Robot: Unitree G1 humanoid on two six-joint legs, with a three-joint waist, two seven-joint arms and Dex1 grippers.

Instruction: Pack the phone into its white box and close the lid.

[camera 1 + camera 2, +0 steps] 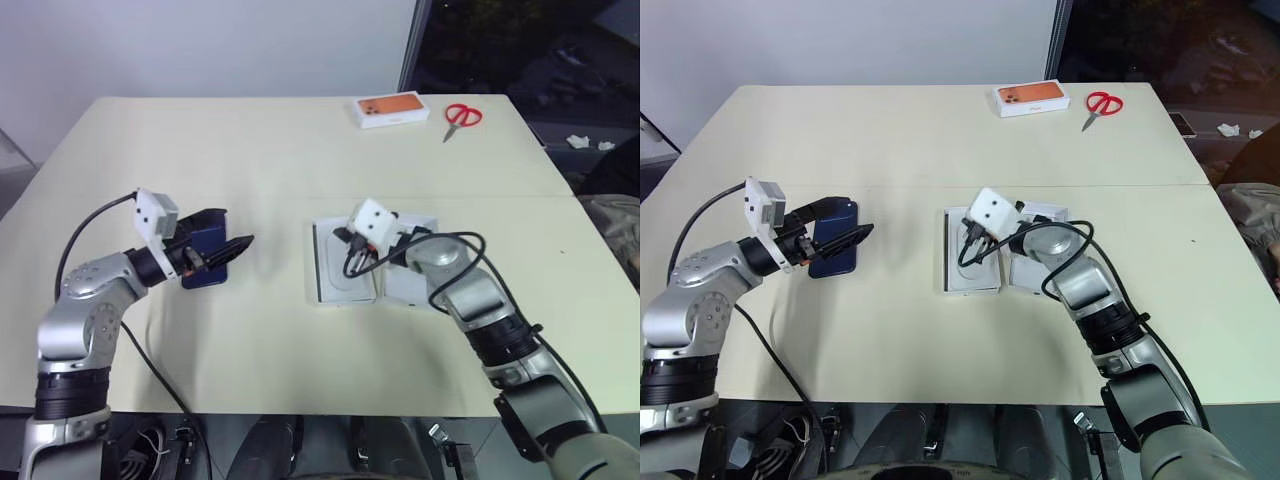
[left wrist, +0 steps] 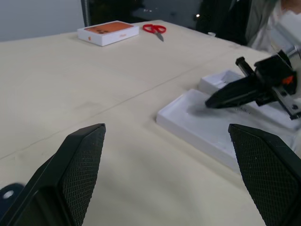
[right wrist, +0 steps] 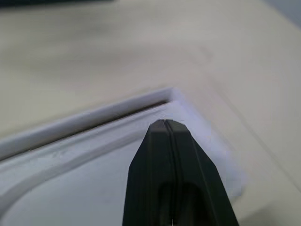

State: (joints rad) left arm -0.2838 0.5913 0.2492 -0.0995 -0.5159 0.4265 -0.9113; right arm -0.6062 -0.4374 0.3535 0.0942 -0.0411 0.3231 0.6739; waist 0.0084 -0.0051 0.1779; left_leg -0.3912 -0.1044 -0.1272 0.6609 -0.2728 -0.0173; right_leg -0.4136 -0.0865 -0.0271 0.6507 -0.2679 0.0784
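No brand name or lettering can be read on any item; the orange-topped box (image 1: pixel 394 110) at the far edge of the table (image 1: pixel 260 150) shows a printed phone image with camera lenses, its text too small to read. Red-handled scissors (image 1: pixel 461 118) lie just beside it, to the right.

The phone (image 1: pixel 834 238) lies dark blue and flat on the table on the left side, well apart from the boxes. The left gripper (image 1: pixel 835 226) points sideways above the table near it with fingers spread wide and nothing between them.

Near the table centre sit two white pieces side by side. The left one, a shallow white tray (image 1: pixel 335 270) with an oval recess moulded in its floor, lies under the right gripper (image 3: pixel 168 129), whose fingers are pressed together with the tip over the tray's inner corner. The white piece on the right (image 1: pixel 410 285) is mostly covered by the right arm and its black cable, so which piece is the white box and which the lid cannot be told.
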